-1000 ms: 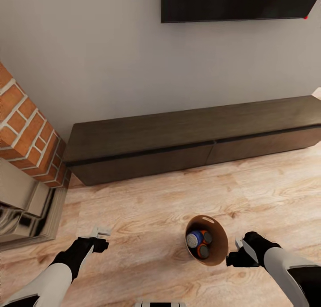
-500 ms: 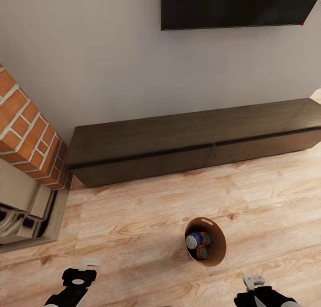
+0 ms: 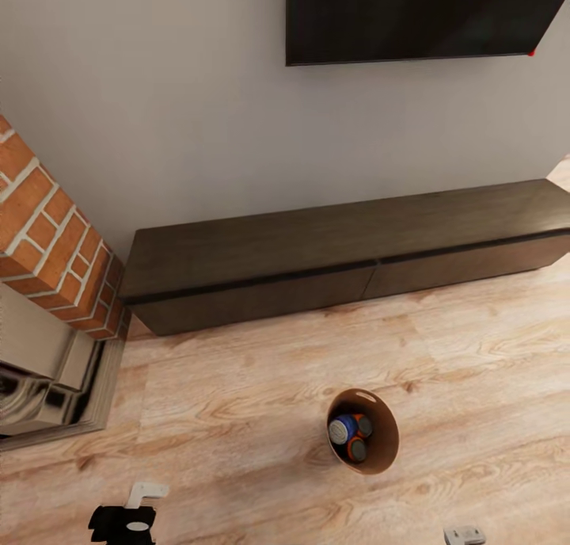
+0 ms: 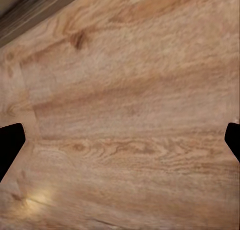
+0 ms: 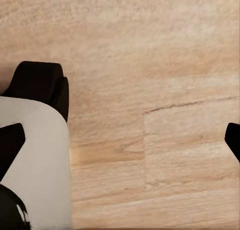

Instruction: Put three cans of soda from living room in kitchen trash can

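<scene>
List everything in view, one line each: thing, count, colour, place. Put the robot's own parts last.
Trash can: one, coppery-brown inside, standing on the floor.
Soda cans: three, blue, orange, dark, inside the trash can.
Low cabinet: one, dark brown, along the wall.
TV: one, black, on the wall.
Fireplace: one, red brick, at left.
Floor: light wood.
Left gripper: black fingers, open, over the floor.
Right gripper: black fingers, open, over the floor.

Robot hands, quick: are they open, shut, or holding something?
Left gripper: open, holding nothing, wood floor between its black fingertips.
Right gripper: open, holding nothing.
</scene>
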Motion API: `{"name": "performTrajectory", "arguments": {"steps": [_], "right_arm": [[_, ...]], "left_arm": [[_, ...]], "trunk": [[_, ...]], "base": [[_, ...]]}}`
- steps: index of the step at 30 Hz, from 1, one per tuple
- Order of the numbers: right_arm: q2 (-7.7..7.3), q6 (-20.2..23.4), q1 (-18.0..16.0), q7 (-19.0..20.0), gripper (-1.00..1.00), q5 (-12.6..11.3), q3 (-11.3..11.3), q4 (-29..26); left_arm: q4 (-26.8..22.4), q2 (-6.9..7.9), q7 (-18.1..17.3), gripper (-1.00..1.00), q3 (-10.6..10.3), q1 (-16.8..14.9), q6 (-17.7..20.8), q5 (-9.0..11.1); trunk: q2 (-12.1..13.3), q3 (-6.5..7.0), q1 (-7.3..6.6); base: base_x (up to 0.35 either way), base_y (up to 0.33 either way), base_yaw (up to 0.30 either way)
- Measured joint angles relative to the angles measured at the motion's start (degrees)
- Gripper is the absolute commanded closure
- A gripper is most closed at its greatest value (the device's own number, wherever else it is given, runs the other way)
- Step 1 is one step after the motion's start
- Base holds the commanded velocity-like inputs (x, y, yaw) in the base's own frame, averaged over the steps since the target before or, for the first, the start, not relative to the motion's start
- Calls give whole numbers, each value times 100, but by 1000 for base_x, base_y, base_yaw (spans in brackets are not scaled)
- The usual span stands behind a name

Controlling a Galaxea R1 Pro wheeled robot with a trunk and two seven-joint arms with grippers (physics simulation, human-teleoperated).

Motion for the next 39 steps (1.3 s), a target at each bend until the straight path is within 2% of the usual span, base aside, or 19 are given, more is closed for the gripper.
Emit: {"name": "performTrajectory", "arguments": {"steps": [4,10,13,15,17,19,20,22,23,24,25,30,31,32,36,39], "right_arm": [[11,-258,148,0,-100,-17,0,25],[25,-495,299,-1,-100,-42,0,56],[32,-537,409,-1,-100,-42,0,59],[30,-558,482,-1,-100,-42,0,61],[26,-564,500,-1,-100,-45,-1,63],[23,-576,549,-1,-100,-43,0,61],[23,-663,628,-1,-100,-44,1,61],[21,-767,664,-1,-100,-47,0,63],[16,-851,689,1,-100,-51,0,68],[16,-854,690,1,-100,-51,-1,68],[13,-883,699,6,-100,-51,-1,69],[4,-978,774,32,-100,-57,-2,74],[1,-1000,804,45,-100,-58,-3,74],[1,-1001,805,46,-100,-58,-3,74],[-20,-1037,844,65,-100,-59,-10,76],[-30,-1048,863,71,-100,-59,-14,76]], "left_arm": [[30,-56,38,-100,-8,107,65,-7],[55,-350,133,-100,-1,191,359,-7],[88,-406,81,-100,8,472,366,7],[99,-415,-84,-100,11,749,291,20],[108,-409,-207,-100,3,832,146,16],[127,-386,-445,-100,7,933,-177,8],[134,-325,-773,-100,19,1150,-551,23],[136,-262,-1022,-100,23,1359,-838,33],[139,-166,-1262,-100,36,1522,-1111,71],[138,-162,-1270,-100,25,1530,-1119,69],[140,-92,-1396,-100,32,1594,-1252,109],[138,390,-2252,-100,25,1815,-1995,553],[138,529,-2649,-100,26,1893,-2288,745],[138,536,-2663,-100,15,1895,-2298,748],[137,724,-3428,-100,12,2067,-2934,1117],[139,760,-3591,-100,7,2114,-3192,1173]], "trunk": [[160,72,-88],[401,180,-220],[521,233,-286],[602,269,-330],[682,305,-373],[762,341,-417],[802,358,-439],[882,395,-483],[922,412,-505],[963,431,-527],[1003,449,-549],[1203,539,-659],[1243,556,-681],[1283,575,-703],[1444,646,-791],[1564,700,-857]], "base": [[0,0,0],[0,0,0],[0,0,0],[0,0,0],[0,0,0],[0,0,0],[0,0,0],[0,0,0],[0,0,0],[0,0,0],[0,0,0],[0,0,0],[0,0,0],[0,0,0],[0,0,0],[0,0,0]]}}
